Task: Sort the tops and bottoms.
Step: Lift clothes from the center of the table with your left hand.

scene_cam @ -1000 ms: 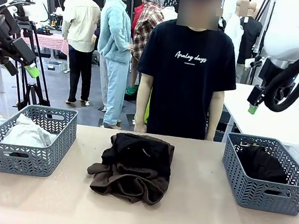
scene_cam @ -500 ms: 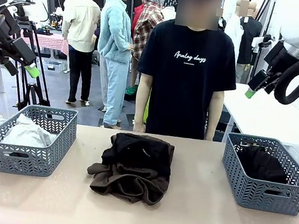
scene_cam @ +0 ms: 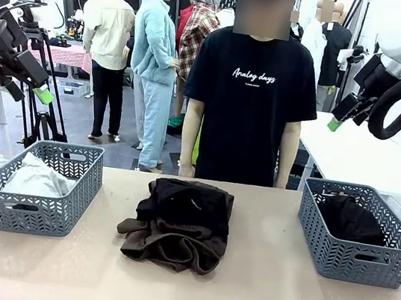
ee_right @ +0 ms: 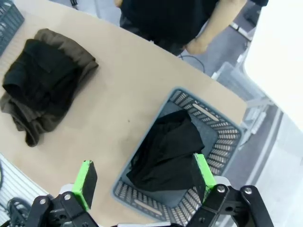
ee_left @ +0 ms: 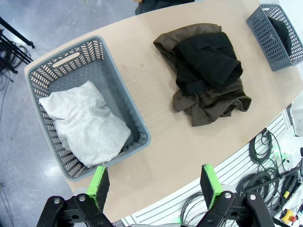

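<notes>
The tops, a pale grey-white bundle [scene_cam: 33, 176] [ee_left: 85, 124], lie in the grey lattice basket [scene_cam: 64, 201] at the table's left. At mid-table a black garment [scene_cam: 186, 202] [ee_left: 207, 60] rests on a larger dark brown fleece piece [scene_cam: 171, 245] [ee_left: 210, 105]; these are bottoms. Another black garment [scene_cam: 352, 218] [ee_right: 166, 156] fills the right basket [scene_cam: 354, 260] [ee_right: 222, 142]. My left gripper [scene_cam: 40, 94] [ee_left: 154, 185] hangs open, high above the left basket. High over the right basket, my right gripper [scene_cam: 336, 123] [ee_right: 144, 178] is open and holds nothing.
A person in a black T-shirt [scene_cam: 251, 105] stands at the far edge behind the pile, arms down; one hand [ee_right: 195, 46] is near the table edge. Bare tabletop [scene_cam: 264, 280] lies between the pile and each basket. Cables [ee_left: 265, 156] hang below the near edge.
My right arm has swung upward, lifting its gripper higher above the right basket. The left arm, the garments and the baskets have not moved.
</notes>
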`<state>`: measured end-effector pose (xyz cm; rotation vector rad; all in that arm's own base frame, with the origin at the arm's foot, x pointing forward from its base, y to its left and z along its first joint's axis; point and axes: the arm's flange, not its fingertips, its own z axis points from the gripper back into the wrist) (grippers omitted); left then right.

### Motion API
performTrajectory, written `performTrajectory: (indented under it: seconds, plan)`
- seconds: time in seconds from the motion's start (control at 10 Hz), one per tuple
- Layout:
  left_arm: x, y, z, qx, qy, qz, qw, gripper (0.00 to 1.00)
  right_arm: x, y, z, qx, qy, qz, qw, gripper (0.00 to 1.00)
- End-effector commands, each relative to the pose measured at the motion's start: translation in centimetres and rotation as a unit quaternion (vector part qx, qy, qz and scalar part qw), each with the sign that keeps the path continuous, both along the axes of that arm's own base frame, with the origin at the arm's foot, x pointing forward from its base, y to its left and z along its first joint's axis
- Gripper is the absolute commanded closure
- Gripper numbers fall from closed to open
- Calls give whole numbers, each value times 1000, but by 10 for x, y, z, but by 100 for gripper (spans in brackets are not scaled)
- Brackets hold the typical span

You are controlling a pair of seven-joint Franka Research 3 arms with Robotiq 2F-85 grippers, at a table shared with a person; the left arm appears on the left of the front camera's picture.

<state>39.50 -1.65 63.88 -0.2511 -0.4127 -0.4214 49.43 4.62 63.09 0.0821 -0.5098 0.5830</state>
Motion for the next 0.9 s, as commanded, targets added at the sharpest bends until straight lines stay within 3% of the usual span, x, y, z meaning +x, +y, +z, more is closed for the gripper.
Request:
performTrajectory:
  seconds: [0.0,0.3,0.4,0.6,0.7,0.8]
  plan:
    - [0,1,0,-1,-1,2,1000,0,-11,7,-11,58,-20,46,997,0]
    - [0,1,0,-1,-1,2,1000,0,-29,4,-13,104,-45,71,991,0]
    - [0,1,0,-1,-1,2,1000,0,-14,18,-1,66,-24,46,996,0]
    - [0,0,0,0,0,0,1000,0,-14,18,-1,66,-24,46,996,0]
    - [-10,-17,8,-2,-43,-34,998,0,-14,18,-1,66,-24,46,996,0]
    - [-3,-50,3,-8,-59,-79,995,0,-14,18,-1,66,-24,46,996,0]
